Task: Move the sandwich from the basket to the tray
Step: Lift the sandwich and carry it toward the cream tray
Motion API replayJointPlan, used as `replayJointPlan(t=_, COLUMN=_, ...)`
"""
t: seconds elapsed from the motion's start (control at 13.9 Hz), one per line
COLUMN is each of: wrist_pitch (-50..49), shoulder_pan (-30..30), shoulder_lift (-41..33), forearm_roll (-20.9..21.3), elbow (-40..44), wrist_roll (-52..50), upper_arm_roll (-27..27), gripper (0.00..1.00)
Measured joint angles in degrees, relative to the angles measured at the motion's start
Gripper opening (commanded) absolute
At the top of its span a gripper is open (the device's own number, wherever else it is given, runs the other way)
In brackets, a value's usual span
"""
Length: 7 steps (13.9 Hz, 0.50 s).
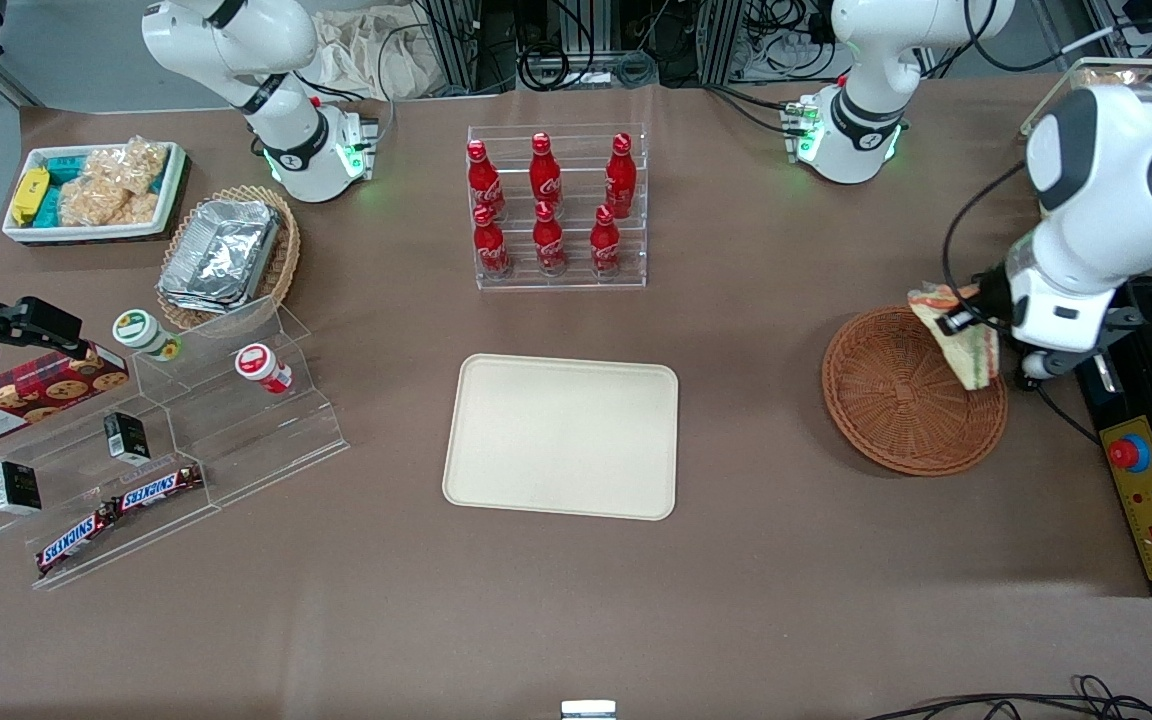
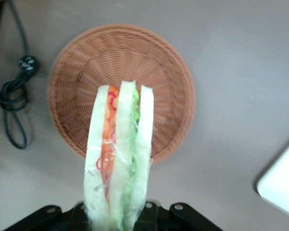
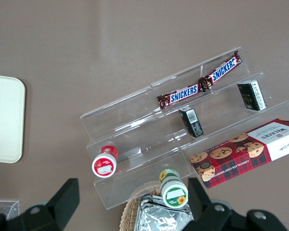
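The sandwich (image 1: 958, 340), a clear-wrapped wedge of white bread with orange and green layers, hangs in the air over the rim of the reddish-brown wicker basket (image 1: 891, 405) at the working arm's end of the table. My gripper (image 1: 971, 312) is shut on the sandwich's thick end, and its tip points down. In the left wrist view the sandwich (image 2: 118, 154) stands out from the gripper (image 2: 118, 219), with the empty basket (image 2: 120, 62) below it. The cream tray (image 1: 561, 435) lies bare at mid-table, and its corner (image 2: 282, 185) shows in the wrist view.
A black control box (image 1: 1151, 490) with a red button sits beside the basket, at the table's end. A coiled black cable (image 2: 14, 103) lies on the table near the basket. A rack of red bottles (image 1: 556, 205) stands farther from the front camera than the tray.
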Motion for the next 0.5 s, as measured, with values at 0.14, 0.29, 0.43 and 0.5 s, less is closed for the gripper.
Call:
replayJointPlan(t=0.14, wrist_pitch=-0.6, shoulder_pan=-2.7, shoulder_lift=0.7, forearm_roll=-0.2, elbow=1.7, wrist_roll=0.8, upper_arm_roll=-4.8, gripper=0.0)
replayJointPlan(t=0.29, wrist_pitch=0.8, shoulder_pan=-5.4, shoulder_lift=2.5, forearm_roll=-0.2, elbow=2.6, wrist_roll=0.8, upper_arm_roll=-9.9, gripper=0.0)
replayJointPlan(t=0.43, wrist_pitch=3.8, shoulder_pan=-7.0, shoulder_lift=6.0, forearm_roll=-0.2, elbow=3.9, wrist_roll=0.7, upper_arm_roll=-14.3, gripper=0.0)
replayJointPlan(t=0.5, wrist_pitch=5.9, shoulder_pan=-7.5, shoulder_lift=8.1, forearm_roll=-0.2, elbow=4.4, wrist_roll=0.6, upper_arm_roll=-16.2, gripper=0.0)
